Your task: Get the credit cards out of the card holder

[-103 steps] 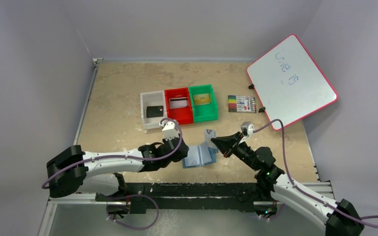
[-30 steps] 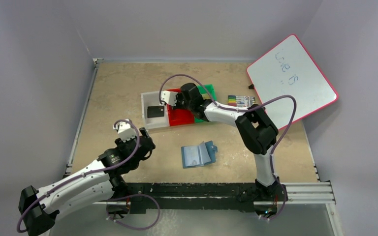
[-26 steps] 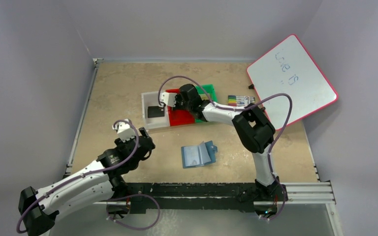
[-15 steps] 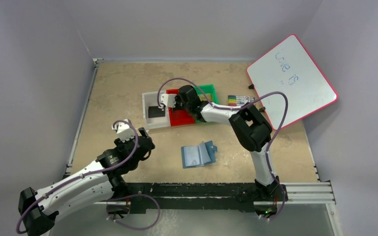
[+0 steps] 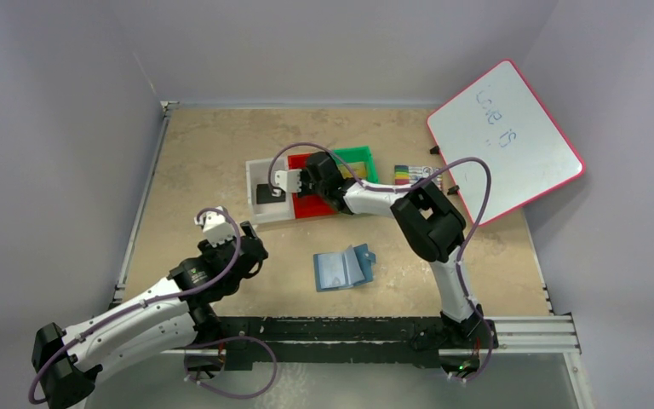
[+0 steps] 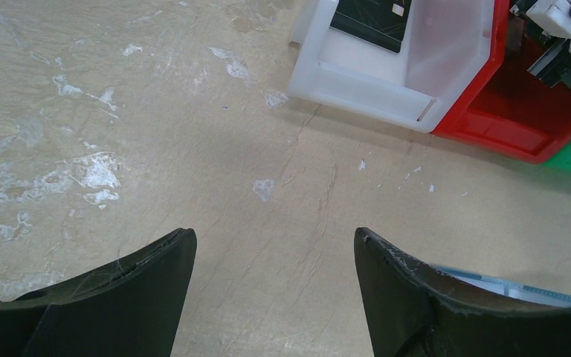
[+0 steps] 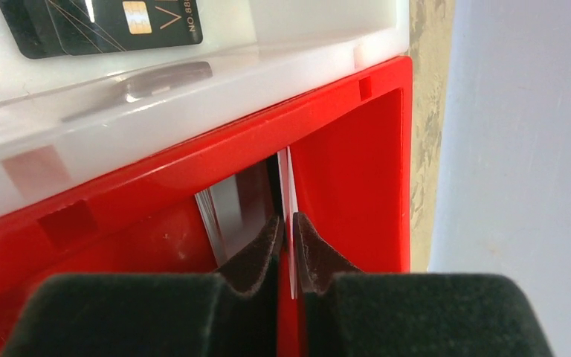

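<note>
Since it shows only edge-on, the pinched card [image 7: 288, 193] cannot be given a colour; it stands upright inside the red bin [image 7: 349, 141], apparently nipped between the nearly closed pads of the right gripper [image 7: 284, 227].

- Same bin: second card [image 7: 227, 208], silver-grey, leaning just beside the first.
- Next door: black card [image 7: 104, 26], flat in the white bin [image 7: 327, 30].
- Well apart from the bins: card holder [image 5: 345, 269], teal, lying unfolded on the table [image 6: 156, 149].
- Near side: left gripper [image 6: 275, 297], jaws spread wide, holding nothing, above bare table.

Handling, as judged:
- Cards are light, stiff, slick-faced and springy if bent.
- They are best taken by a short edge, pads flat on both faces.
- Lying flat, they offer little purchase.
- The holder is soft and floppy, and likely to slide unless pinned.
</note>
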